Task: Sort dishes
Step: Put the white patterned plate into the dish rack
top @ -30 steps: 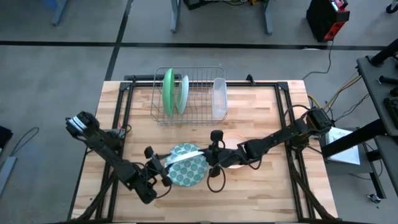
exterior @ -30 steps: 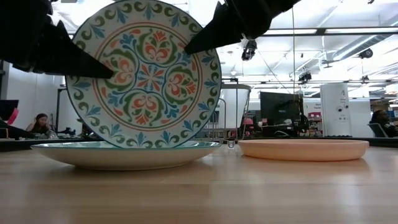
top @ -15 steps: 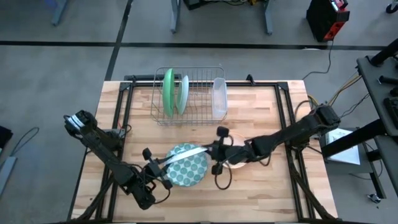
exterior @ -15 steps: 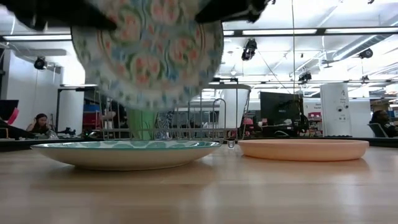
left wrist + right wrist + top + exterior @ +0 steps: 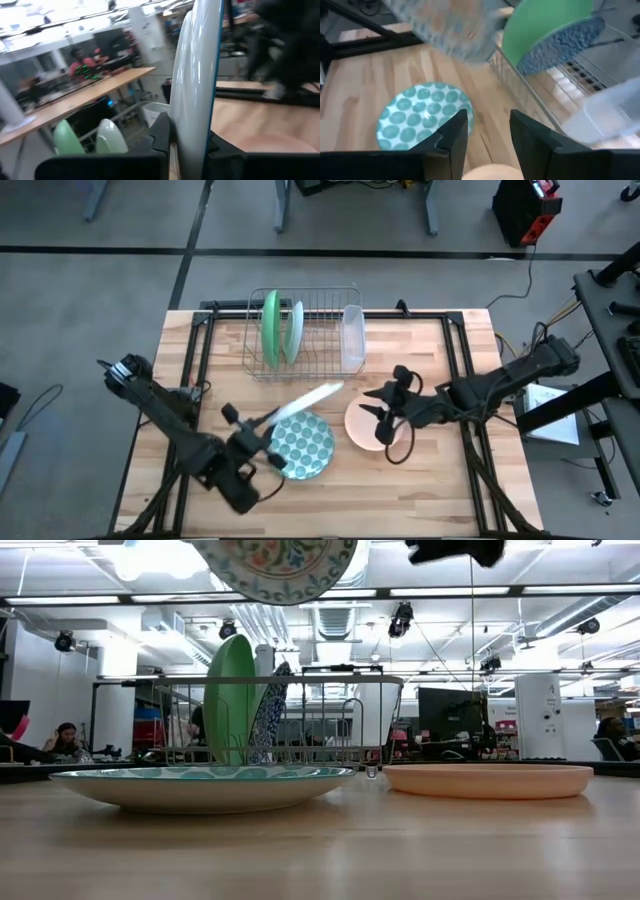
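Left gripper [image 5: 262,430] clenched on floral plate [image 5: 306,401], held edge-up above dotted plate [image 5: 304,445], should keep it vertical and line it with a free rack [image 5: 322,308] slot beside blue plate [image 5: 297,330]; right gripper [image 5: 392,405] released over pink bowl [image 5: 364,426].

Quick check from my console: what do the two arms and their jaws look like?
Both arms are dark, jointed and slim, with black cables looping along the links. The left gripper ends in flat black angular fingers. The right gripper has the same matte black wedge-shaped fingers. A light grey patch marks the left arm's base end.
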